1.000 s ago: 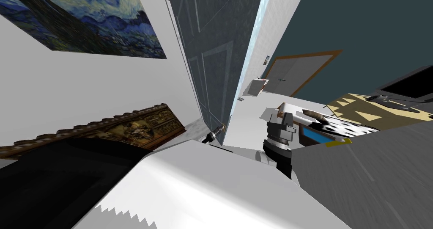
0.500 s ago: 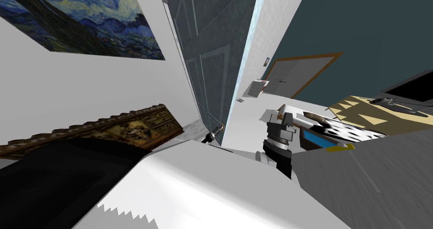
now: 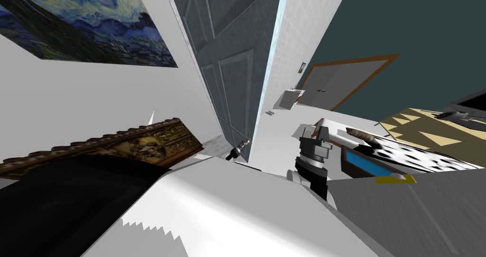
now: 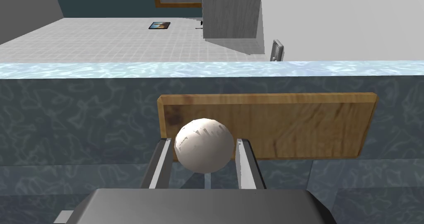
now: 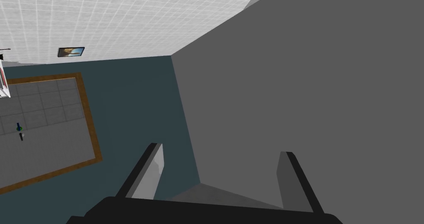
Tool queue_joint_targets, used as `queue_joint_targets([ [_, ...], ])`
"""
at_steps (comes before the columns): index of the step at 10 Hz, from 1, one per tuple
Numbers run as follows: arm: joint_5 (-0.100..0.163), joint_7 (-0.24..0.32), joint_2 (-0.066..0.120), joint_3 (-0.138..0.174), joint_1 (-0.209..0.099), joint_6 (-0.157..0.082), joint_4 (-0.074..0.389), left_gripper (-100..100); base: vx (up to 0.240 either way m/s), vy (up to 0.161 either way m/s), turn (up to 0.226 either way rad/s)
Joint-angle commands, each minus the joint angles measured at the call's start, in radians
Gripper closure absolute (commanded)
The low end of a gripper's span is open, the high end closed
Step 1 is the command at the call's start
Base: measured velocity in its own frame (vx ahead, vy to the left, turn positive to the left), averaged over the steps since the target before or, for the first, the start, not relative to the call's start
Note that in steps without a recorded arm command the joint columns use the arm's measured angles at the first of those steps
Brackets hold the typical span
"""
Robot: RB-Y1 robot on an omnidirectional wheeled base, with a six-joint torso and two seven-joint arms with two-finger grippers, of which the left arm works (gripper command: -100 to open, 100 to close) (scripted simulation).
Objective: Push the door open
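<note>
The door [image 3: 228, 54], dark mottled blue-grey with sunken panels, takes the upper middle of the head view. Its long axis runs from the top edge down to the centre, and its pale blue edge [image 3: 270, 59] is turned toward the right. At its lower end a round white knob [image 4: 203, 151] sits on a wooden plate [image 4: 290, 126]. The left claw [image 4: 204, 141] grips the knob by its sides. The right claw [image 5: 220, 149] stands spread apart.
</note>
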Motion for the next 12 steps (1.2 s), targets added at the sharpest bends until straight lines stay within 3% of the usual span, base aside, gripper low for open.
queue_joint_targets([
  [1,0.01,-0.009,0.006,0.032,-0.013,-0.003,0.012,100,0.124,-0.139,0.065],
  [6,0.022,-0.031,-0.001,0.096,-0.023,0.004,0.027,100,0.118,-0.122,0.088],
  [7,0.021,-0.026,-0.005,0.084,-0.036,-0.011,0.058,-100,-0.061,-0.055,0.072],
  [12,0.02,-0.014,-0.007,0.078,-0.039,-0.001,0.048,-100,-0.191,0.057,0.014],
])
